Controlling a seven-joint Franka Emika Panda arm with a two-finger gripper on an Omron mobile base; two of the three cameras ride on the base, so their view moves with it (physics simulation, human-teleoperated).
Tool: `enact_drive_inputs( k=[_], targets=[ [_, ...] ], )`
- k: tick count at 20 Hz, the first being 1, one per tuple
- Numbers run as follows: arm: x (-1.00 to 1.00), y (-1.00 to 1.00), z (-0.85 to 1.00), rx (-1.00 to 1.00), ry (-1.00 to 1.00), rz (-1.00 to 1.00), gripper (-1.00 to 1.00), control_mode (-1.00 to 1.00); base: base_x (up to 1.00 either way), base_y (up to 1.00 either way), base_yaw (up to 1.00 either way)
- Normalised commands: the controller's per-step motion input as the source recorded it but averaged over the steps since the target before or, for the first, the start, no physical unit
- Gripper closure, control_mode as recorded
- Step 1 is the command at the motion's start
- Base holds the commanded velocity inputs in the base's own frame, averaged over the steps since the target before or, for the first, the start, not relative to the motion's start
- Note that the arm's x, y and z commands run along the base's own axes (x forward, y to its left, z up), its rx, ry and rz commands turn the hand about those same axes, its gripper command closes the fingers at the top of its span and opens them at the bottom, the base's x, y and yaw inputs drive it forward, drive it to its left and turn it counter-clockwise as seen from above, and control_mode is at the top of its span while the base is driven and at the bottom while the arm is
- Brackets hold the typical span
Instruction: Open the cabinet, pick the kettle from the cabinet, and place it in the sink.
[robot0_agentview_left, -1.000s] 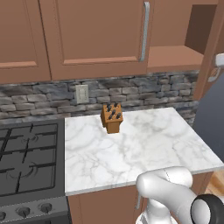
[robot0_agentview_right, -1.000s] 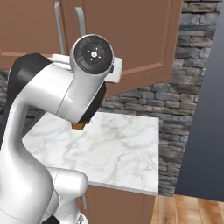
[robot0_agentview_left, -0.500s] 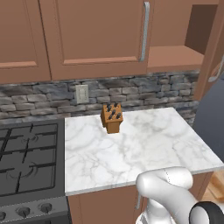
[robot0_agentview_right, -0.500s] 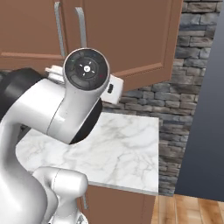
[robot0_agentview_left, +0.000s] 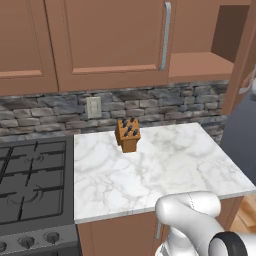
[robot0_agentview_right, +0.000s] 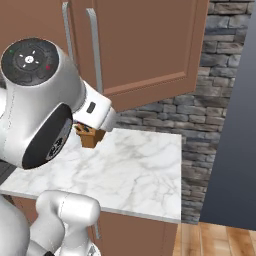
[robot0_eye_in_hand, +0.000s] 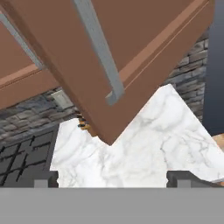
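Cabinet (robot0_agentview_left: 200, 55) door (robot0_agentview_right: 145, 45) swung open, knife block (robot0_agentview_left: 127, 134) on marble counter (robot0_agentview_left: 165, 170), gripper (robot0_eye_in_hand: 113, 179) fingers apart, holding nothing

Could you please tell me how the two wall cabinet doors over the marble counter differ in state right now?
The right cabinet door is swung open toward the robot, exposing an empty-looking shelf; the left cabinet door is shut flush. In the hand view, the open door's bar handle is close and tilted; the shut door's handle also looks tilted. Both are reddish-brown recessed panels with silver bar handles.
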Motion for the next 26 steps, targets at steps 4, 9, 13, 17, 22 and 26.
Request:
enact_drive_inputs(
  k=[4, 9, 13, 17, 22, 26],
  targets=[
    [-0.21, 0.40, 0.00, 0.02, 0.18, -0.15, -1.00, -1.00, 0.00, 0.00, 0.00],
    [-0.07, 0.43, -0.06, 0.01, 0.08, -0.17, -1.00, -1.00, 0.00, 0.00, 0.00],
    [0.11, 0.42, -0.13, 0.05, 0.00, -0.25, -1.00, -1.00, 0.00, 0.00, 0.00],
    [0.26, 0.39, -0.14, 0.13, -0.08, -0.27, -1.00, -1.00, 0.00, 0.00, 0.00],
    [0.33, 0.33, -0.08, 0.15, -0.23, -0.25, -1.00, -1.00, 0.00, 0.00, 0.00],
    [0.37, 0.33, -0.01, 0.18, -0.16, -0.27, -1.00, -1.00, 0.00, 0.00, 0.00]
  ],
)
